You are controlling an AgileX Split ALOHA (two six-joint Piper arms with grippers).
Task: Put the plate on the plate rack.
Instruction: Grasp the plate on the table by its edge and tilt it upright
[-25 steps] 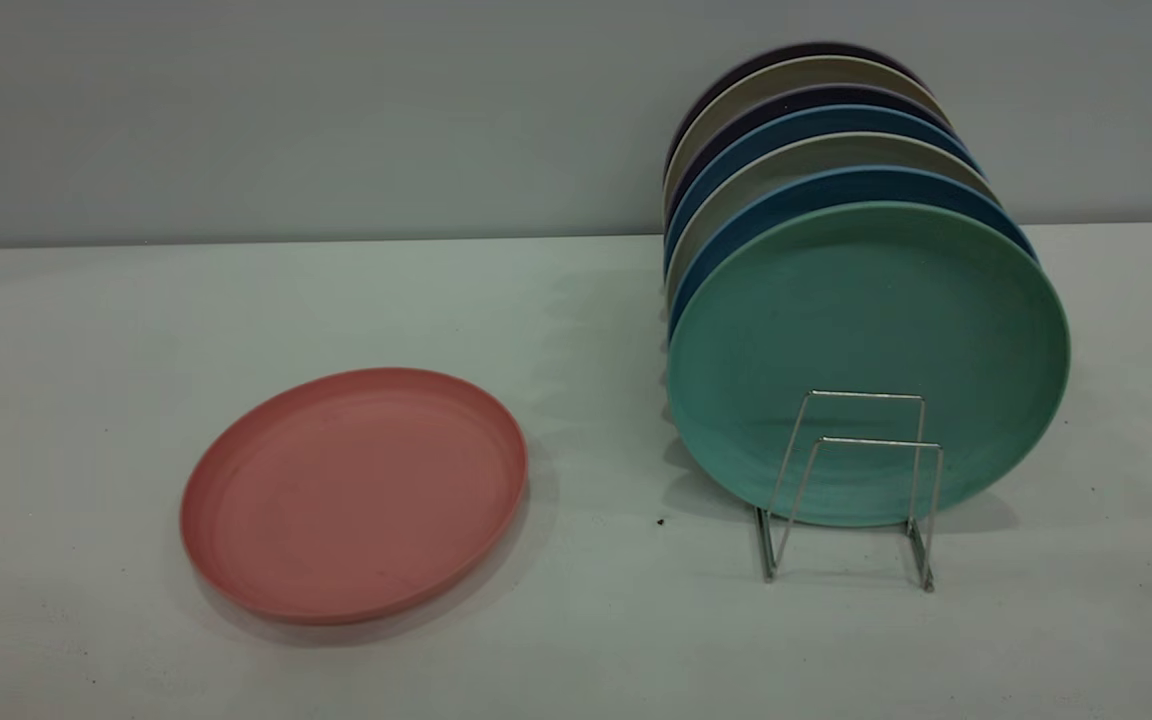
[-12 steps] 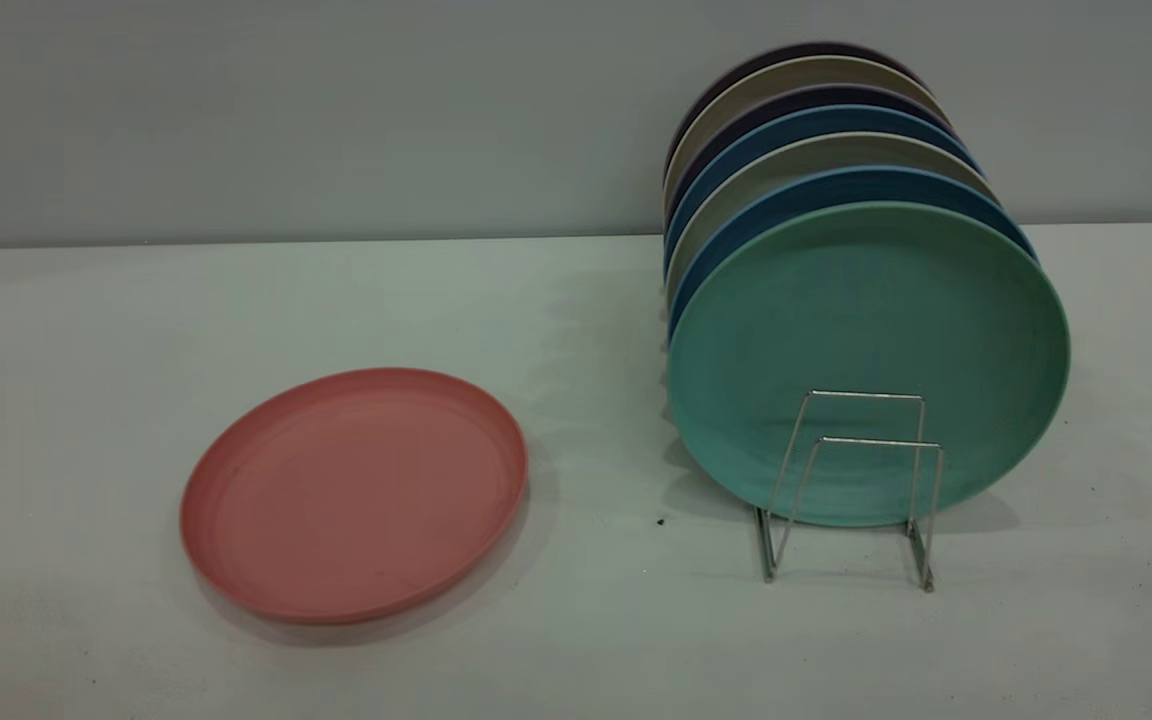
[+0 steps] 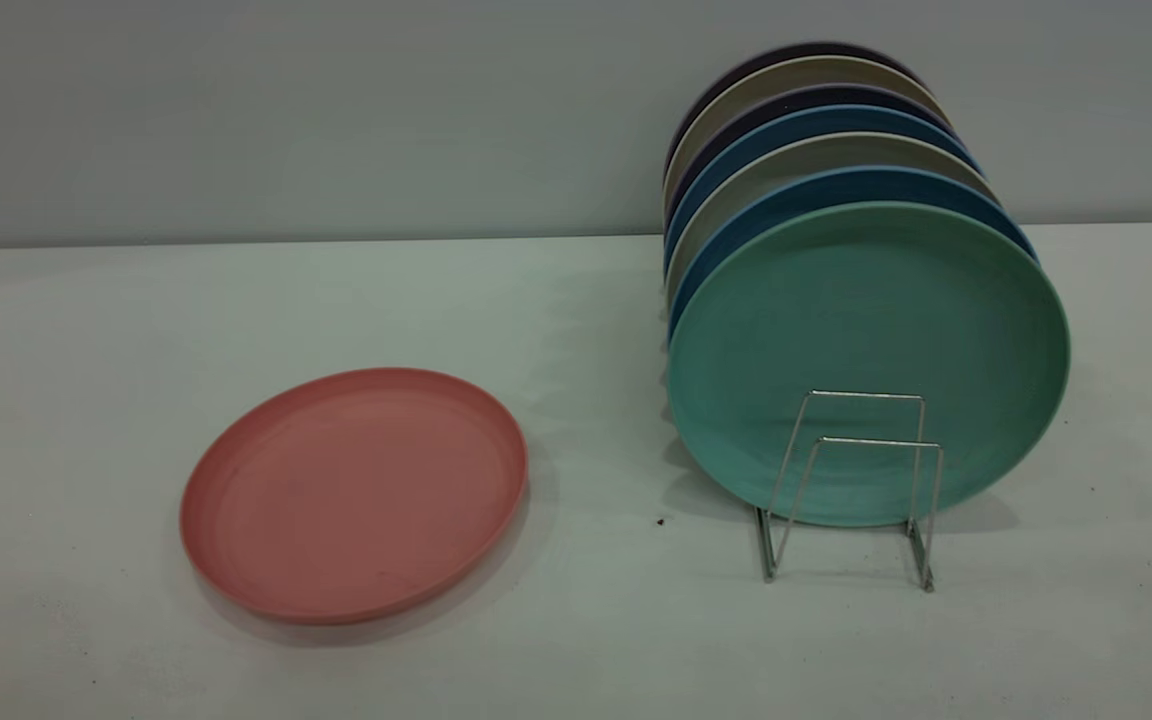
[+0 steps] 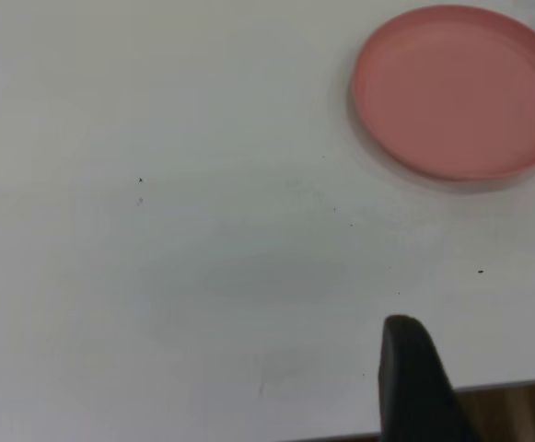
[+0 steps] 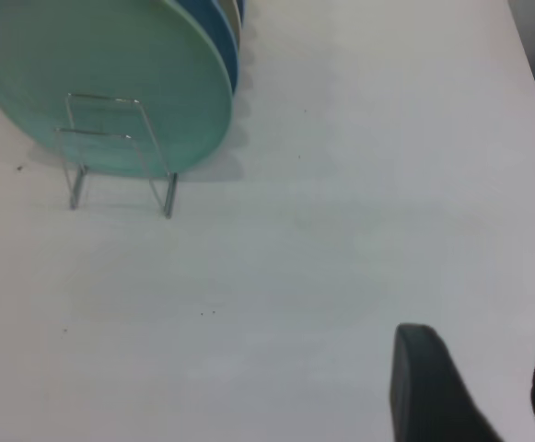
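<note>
The salmon-pink plate (image 3: pixel 356 490) lies flat on the white table, left of centre; it also shows in the left wrist view (image 4: pixel 460 87). The silver wire plate rack (image 3: pixel 866 396) stands at the right, its two front loops free; it also shows in the right wrist view (image 5: pixel 101 97). My left gripper (image 4: pixel 474 327) is open and empty, hovering near the table's edge well away from the pink plate. My right gripper (image 5: pixel 479 331) is open and empty, over bare table well away from the rack. Neither gripper shows in the exterior view.
A teal-green plate (image 3: pixel 866 320) stands upright in the rack behind the front loops, with several blue, beige and dark plates (image 3: pixel 806 130) lined up behind it. A grey wall runs behind the table. A table edge shows in the right wrist view (image 5: pixel 534 74).
</note>
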